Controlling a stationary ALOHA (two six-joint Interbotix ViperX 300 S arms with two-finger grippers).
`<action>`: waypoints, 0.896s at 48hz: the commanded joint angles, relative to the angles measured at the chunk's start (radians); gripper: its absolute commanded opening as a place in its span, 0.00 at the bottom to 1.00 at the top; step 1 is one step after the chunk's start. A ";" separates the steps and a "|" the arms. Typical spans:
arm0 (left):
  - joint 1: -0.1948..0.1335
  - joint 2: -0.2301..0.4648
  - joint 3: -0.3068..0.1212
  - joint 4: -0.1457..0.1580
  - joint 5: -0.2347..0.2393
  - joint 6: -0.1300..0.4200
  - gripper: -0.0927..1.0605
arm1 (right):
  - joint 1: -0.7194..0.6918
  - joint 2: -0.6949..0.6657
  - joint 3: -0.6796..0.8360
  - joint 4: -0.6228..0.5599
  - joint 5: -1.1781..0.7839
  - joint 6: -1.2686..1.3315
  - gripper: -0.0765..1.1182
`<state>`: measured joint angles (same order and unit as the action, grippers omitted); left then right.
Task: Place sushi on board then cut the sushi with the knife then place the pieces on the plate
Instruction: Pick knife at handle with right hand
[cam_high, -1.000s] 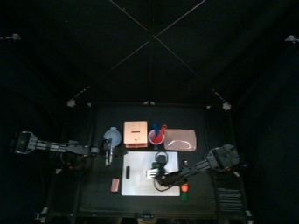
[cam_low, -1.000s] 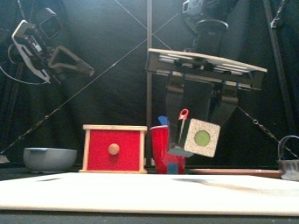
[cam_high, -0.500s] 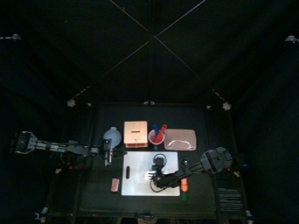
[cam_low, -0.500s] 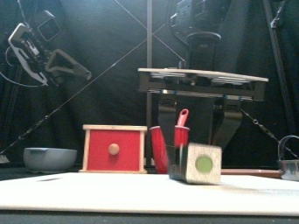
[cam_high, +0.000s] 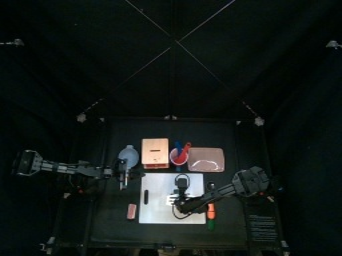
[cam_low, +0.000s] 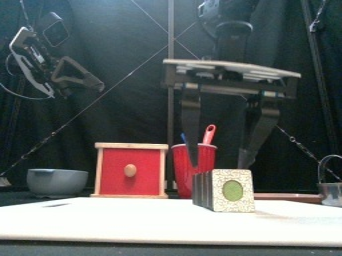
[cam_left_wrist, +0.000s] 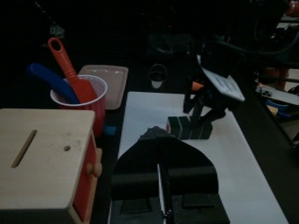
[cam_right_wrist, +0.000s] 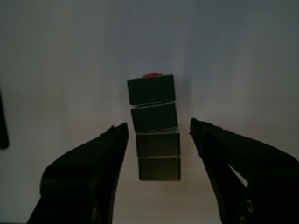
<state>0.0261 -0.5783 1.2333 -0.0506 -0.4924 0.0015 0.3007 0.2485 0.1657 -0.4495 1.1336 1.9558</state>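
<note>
The dark green sushi roll (cam_low: 225, 190) lies on the white board (cam_low: 120, 218), its round green end facing the front. My right gripper (cam_low: 221, 150) hangs open just above it, the jaws wide apart and off the roll. In the right wrist view the roll (cam_right_wrist: 155, 127) shows as a row of blocks between the open jaws. The red cup (cam_low: 195, 167) with the red and blue knives stands behind the roll. The pink tray (cam_high: 207, 158) lies at the back right. My left gripper (cam_left_wrist: 163, 175) rests shut at the left, near the board's edge.
A wooden box (cam_low: 131, 170) with a red drawer front stands left of the cup, and the blue-grey bowl (cam_low: 56, 181) is farther left. A metal pail (cam_low: 330, 182) shows at the right edge. A small pink piece (cam_high: 131, 210) lies left of the board.
My right gripper brought the tilted sushi roll down onto the board, let go of it and rose slightly. The left arm stayed where it was.
</note>
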 joint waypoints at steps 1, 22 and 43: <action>0.000 -0.006 -0.014 -0.002 -0.005 0.002 0.05 | -0.032 -0.109 0.015 -0.009 0.002 -0.092 0.82; 0.000 -0.054 -0.014 0.002 -0.005 0.002 0.05 | -0.241 -0.408 0.103 0.028 -0.083 -0.689 0.82; 0.035 -0.080 -0.018 -0.002 -0.011 0.000 0.05 | -0.750 -0.541 0.078 0.440 -0.087 -1.554 0.82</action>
<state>0.0430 -0.6565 1.2333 -0.0506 -0.4939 0.0031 -0.3636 -0.2715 0.2792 -0.0997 1.0492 0.5093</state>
